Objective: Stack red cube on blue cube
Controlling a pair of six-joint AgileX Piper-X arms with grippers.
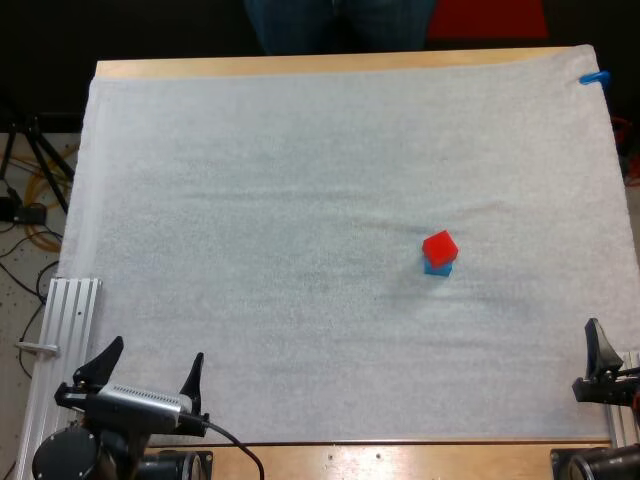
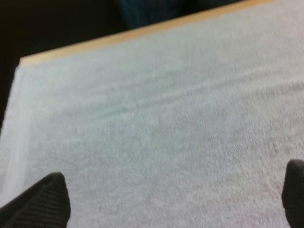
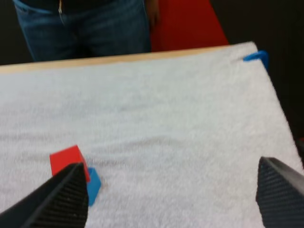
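The stack as it stands, seen from above the table. The red cube point(image 1: 440, 245) already sits on top of the blue cube point(image 1: 438, 268), right of centre on the white mat point(image 1: 300, 200) and nearer my right arm's side than my left. Only a sliver of blue shows under the red. The red cube looks turned a little on its base, with one corner pointing toward the arms. How squarely it is seated cannot be told.

Neither arm touches the pair. The left gripper point(image 1: 148, 372) hangs at the mat's near left corner, fingers spread wide over bare mat and holding nothing. The right gripper point(image 3: 171, 199) sits at the near right edge, also spread wide and empty, well apart from the cubes.

By my reading the placing is done, and nothing seems left beyond keeping clear of the stack. A person's legs point(image 3: 80, 28) stand beyond the far edge.
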